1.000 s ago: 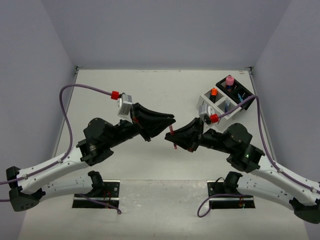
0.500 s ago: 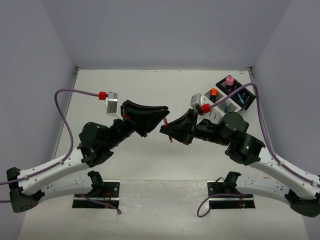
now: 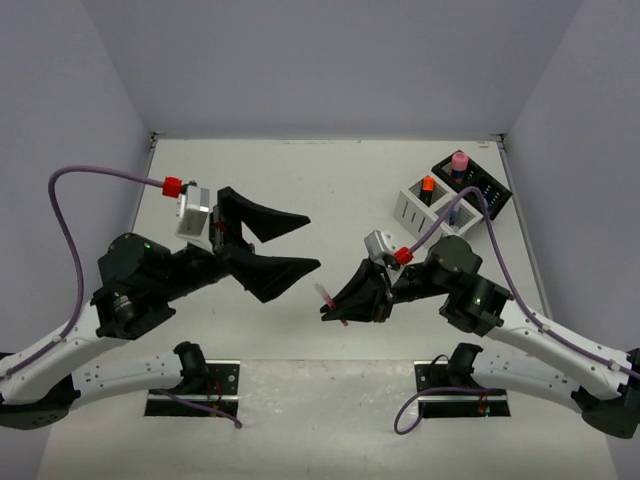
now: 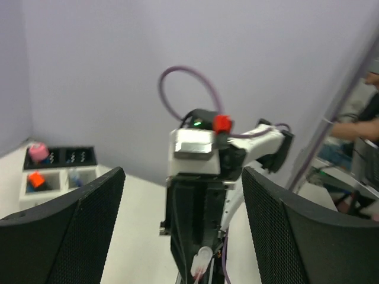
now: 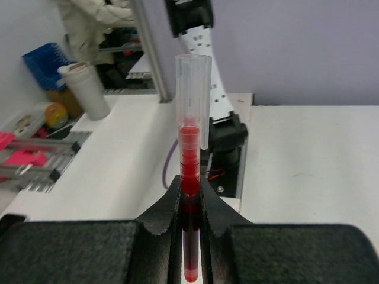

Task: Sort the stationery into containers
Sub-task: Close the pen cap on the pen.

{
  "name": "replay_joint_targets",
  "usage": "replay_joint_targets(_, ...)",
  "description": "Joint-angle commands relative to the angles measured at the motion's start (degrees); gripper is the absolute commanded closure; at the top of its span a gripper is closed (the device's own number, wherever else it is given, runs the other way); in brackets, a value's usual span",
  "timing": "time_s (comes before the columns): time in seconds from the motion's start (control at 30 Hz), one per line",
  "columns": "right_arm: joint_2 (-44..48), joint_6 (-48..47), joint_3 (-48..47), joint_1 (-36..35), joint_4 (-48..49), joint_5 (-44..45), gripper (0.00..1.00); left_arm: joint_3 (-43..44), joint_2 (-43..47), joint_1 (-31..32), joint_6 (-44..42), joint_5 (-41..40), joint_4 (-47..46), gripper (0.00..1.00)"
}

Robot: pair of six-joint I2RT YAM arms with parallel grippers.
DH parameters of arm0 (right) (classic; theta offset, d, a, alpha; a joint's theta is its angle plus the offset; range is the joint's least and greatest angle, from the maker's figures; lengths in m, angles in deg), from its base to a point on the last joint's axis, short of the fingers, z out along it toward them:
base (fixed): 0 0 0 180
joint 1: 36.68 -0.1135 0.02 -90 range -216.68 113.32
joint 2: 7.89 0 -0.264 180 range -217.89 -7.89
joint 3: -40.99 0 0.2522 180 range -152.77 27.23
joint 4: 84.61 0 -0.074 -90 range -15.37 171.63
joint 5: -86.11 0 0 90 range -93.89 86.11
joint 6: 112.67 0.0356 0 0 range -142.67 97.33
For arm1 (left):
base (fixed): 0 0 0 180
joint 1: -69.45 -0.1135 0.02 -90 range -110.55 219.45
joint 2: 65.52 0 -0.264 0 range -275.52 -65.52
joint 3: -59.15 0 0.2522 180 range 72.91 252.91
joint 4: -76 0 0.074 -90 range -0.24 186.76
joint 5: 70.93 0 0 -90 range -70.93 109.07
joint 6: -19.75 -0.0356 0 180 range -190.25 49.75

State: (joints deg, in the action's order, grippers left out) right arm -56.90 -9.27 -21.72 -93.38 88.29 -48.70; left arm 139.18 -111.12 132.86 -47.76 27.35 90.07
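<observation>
top: overhead, whole table (image 3: 300, 180) | wrists: close, facing each other | shared: red pen (image 5: 189, 177)

The left arm (image 3: 130, 290) reaches from the near edge of the bench (image 3: 300, 170) toward the bench's middle. Its left end effector (image 3: 311, 240) hangs above the bench left of centre, fingers spread wide with nothing between them. The right arm (image 3: 470, 295) bends low toward the bench's near edge, and its right end effector (image 3: 335, 312) points left, fingers pinched on a red pen (image 5: 188, 171).

Pen (image 3: 327, 296) near centre — containers (image 3: 408, 212) behind, far right.
</observation>
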Motion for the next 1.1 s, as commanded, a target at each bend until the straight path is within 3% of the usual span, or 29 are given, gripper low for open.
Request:
replay_joint_targets(0.0, 0.71, 3.76, -1.87, 0.02, 5.23, -16.17, 1.0, 5.94, -2.85, 0.13, -6.51, 24.29, -1.39, 0.23)
replay_joint_targets(0.17, 1.66, 11.52, -3.54, 0.09, 12.71, -21.14, 1.0, 2.11, -5.36, 0.13, -2.4, 41.03, -11.01, 0.37)
replay_joint_targets(0.23, 1.34, 13.92, -4.26, 0.02, 14.12, -21.11, 1.0, 0.2, -5.64, 0.13, -1.53, 42.77, -13.63, 0.42)
replay_joint_targets(0.47, -1.1, 16.31, -6.6, 0.02, 14.71, -19.48, 1.0, -1.21, -7.97, 0.21, 2.23, 45.49, -21.66, 0.45)
replay_joint_targets(0.83, -2.23, 14.47, -7.57, 0.02, 12.33, -16.02, 1.0, -2.36, -8.48, 0.29, 2.91, 41.53, -21.77, 0.48)
replay_joint_targets(1.07, -2.35, 13.8, -7.83, 0.02, 11.73, -16.24, 1.0, -2.2, -8.81, 0.21, 2.49, 38.33, -20.76, 0.69)
